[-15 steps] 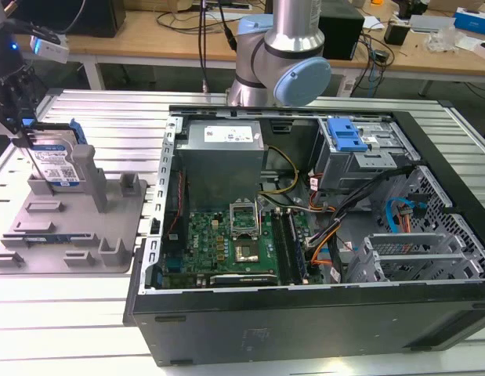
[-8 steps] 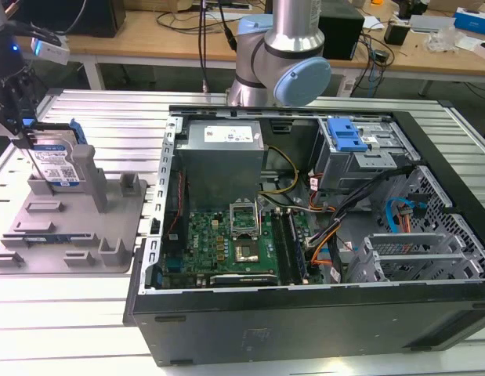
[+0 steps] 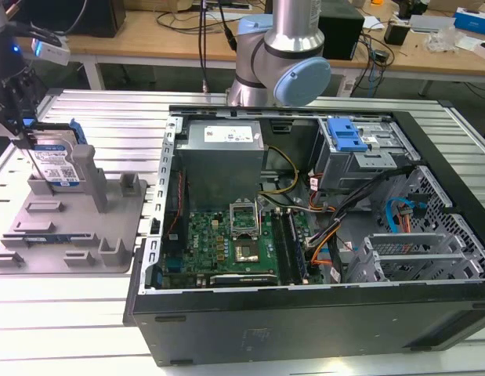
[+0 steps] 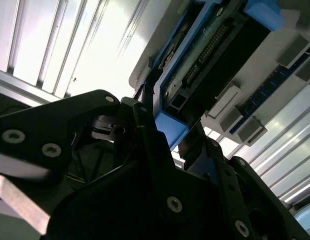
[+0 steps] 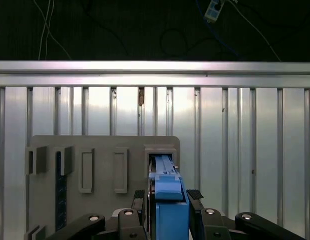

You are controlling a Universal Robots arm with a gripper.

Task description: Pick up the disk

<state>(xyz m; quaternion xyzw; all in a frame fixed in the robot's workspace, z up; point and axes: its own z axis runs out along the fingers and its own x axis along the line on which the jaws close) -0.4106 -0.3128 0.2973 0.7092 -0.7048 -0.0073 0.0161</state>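
Currently at the grasp stage. The disk [image 3: 56, 160] stands on edge in the grey holder tray [image 3: 70, 227], which sits on the slatted aluminium surface [image 3: 85, 313] near its edge on the exterior view's left, just beside the open PC case [image 3: 305, 227].

The claw [image 5: 167, 197] is down over the disk's upper edge. In the first wrist view one finger [image 5: 138, 196] sits on each flank of the blue frame [image 5: 167, 190], both close against it. The second wrist view shows the same: dark fingertips [image 4: 144, 107] straddling the blue-framed edge of the disk [image 4: 195, 65]. The claw looks pinched onto the disk, though whether full clamping force is on cannot be read from the pictures.

The disk's lower edge looks seated between the tray's upright posts [image 3: 97, 176], so the lift looks not yet done.

Judgement: extraction calls for a straight pull along the slot axis, with no tilt, or the frame may bind on the posts. The grip must be firm, since the frame's flanks look like smooth plastic and could slip.
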